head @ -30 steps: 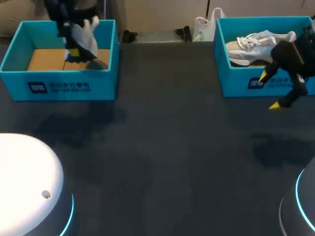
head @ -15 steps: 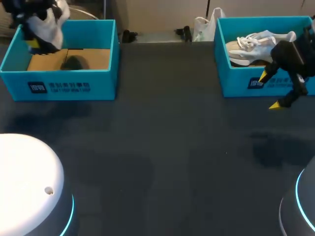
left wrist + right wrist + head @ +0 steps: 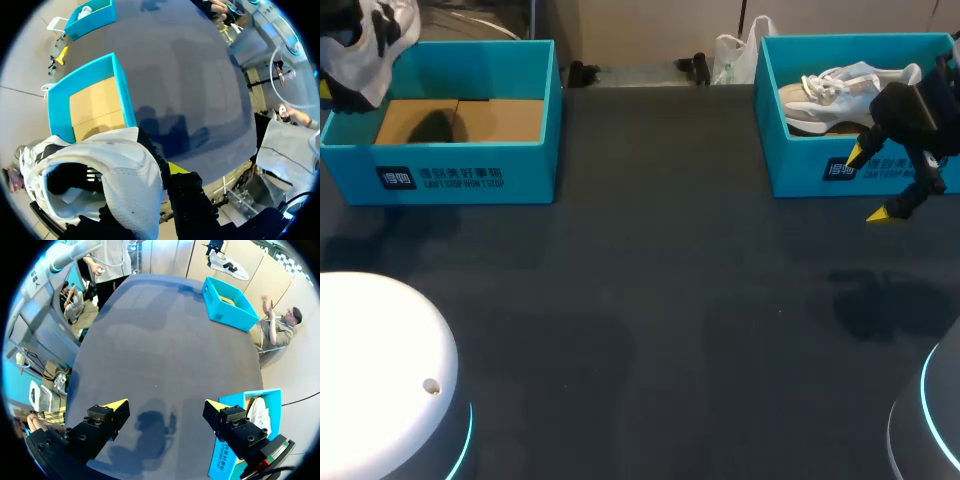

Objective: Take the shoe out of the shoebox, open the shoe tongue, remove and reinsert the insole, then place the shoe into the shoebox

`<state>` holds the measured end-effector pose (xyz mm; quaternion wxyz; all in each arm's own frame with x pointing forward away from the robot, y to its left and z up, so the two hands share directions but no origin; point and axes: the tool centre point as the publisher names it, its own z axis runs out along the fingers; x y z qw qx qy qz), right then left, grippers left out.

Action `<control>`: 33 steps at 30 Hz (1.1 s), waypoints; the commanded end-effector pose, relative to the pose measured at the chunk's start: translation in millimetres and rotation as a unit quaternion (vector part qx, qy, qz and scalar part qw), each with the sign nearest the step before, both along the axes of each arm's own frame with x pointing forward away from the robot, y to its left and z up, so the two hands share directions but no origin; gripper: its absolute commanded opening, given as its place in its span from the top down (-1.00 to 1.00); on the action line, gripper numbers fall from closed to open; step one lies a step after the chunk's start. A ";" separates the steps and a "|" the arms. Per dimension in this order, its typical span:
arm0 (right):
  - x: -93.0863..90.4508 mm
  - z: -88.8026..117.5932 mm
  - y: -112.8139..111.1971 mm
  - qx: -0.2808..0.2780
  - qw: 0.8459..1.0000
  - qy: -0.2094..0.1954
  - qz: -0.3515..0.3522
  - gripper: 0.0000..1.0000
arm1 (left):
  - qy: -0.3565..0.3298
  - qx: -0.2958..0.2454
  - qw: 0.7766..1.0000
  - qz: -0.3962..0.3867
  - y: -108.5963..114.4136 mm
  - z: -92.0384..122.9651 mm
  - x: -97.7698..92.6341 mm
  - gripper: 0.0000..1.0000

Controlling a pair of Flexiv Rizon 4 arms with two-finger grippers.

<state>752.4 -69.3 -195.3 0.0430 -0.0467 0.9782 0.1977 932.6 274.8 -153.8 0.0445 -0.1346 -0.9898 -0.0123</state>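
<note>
While the white shoe (image 3: 117,160) mostly hides the left claw (image 3: 159,174) gripping it, the right claw (image 3: 165,412) gapes open.

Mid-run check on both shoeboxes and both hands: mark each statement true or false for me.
1. The left hand holds a white shoe out of the left shoebox. True.
2. A shoe lies in the left shoebox. False: only its cardboard floor shows.
3. The right hand is open, in front of the right shoebox. True.
4. The right shoebox is empty. False: a second shoe, white with laces, lies in it.
5. The right hand grips that box's wall. False: only table shows between its fingers.
</note>
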 end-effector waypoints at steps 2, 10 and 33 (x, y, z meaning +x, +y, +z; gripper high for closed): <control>1.0 -0.7 0.1 -0.001 1.000 0.000 0.000 -1.00 | 0.018 -0.004 1.000 0.022 12.3 2.8 13.5 1.00; 1.0 -0.7 0.1 -0.001 1.000 0.000 0.000 -1.00 | 0.018 -0.004 1.000 0.022 12.3 2.8 13.5 1.00; 1.0 -0.7 0.1 -0.001 1.000 0.000 0.000 -1.00 | 0.007 -0.024 1.000 0.007 28.5 -39.5 53.4 1.00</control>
